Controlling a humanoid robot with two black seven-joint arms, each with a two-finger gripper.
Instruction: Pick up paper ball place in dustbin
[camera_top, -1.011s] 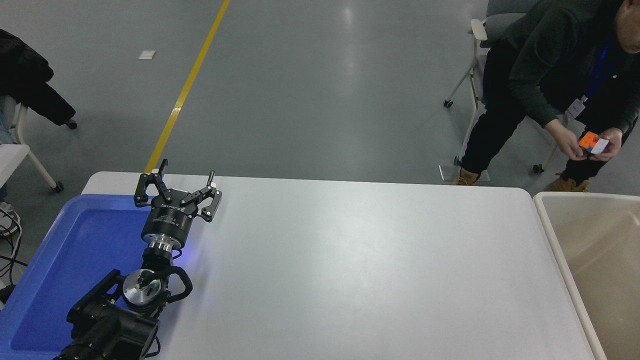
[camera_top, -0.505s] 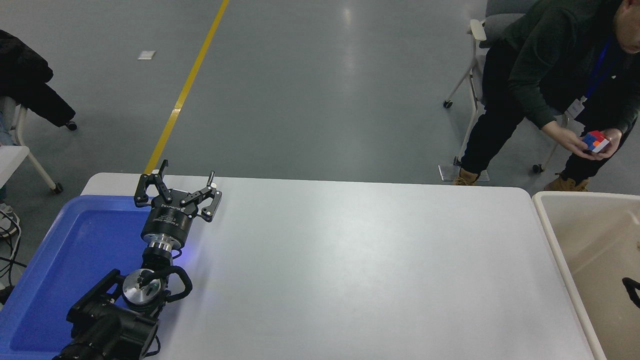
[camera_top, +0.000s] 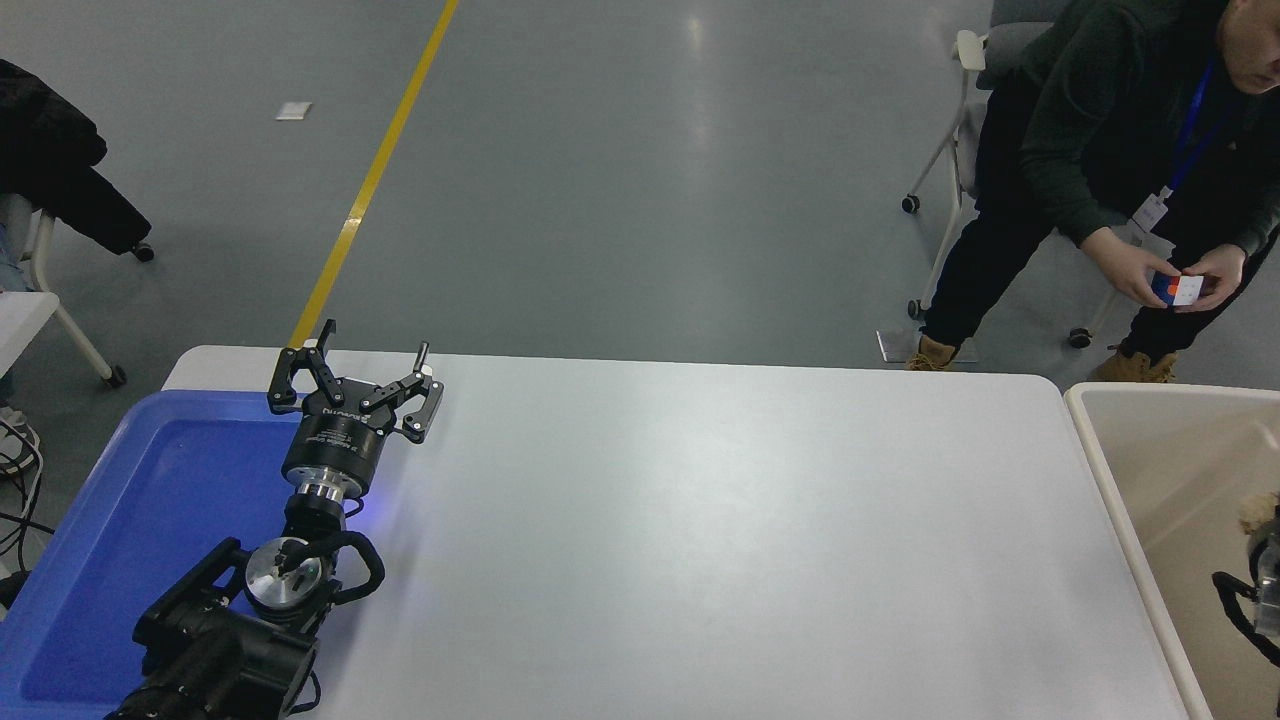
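The paper ball, a small tan crumpled wad, shows at the picture's right edge over the inside of the cream dustbin. It sits at the tip of my right gripper, which is opening and mostly cut off by the frame. Only a silver wrist part and a black cable loop of that arm are visible. My left gripper stands open and holds nothing at the table's far left, parked over the edge of the blue tray.
A person sits on a chair beyond the table's far right corner, holding a colourful puzzle cube in both hands. The white table lies between the tray and the dustbin. A dark jacket hangs on a chair at the far left.
My right arm has come in from the right edge above the dustbin, bringing the paper ball into view. The person has shifted and turned the cube. The left arm is still.
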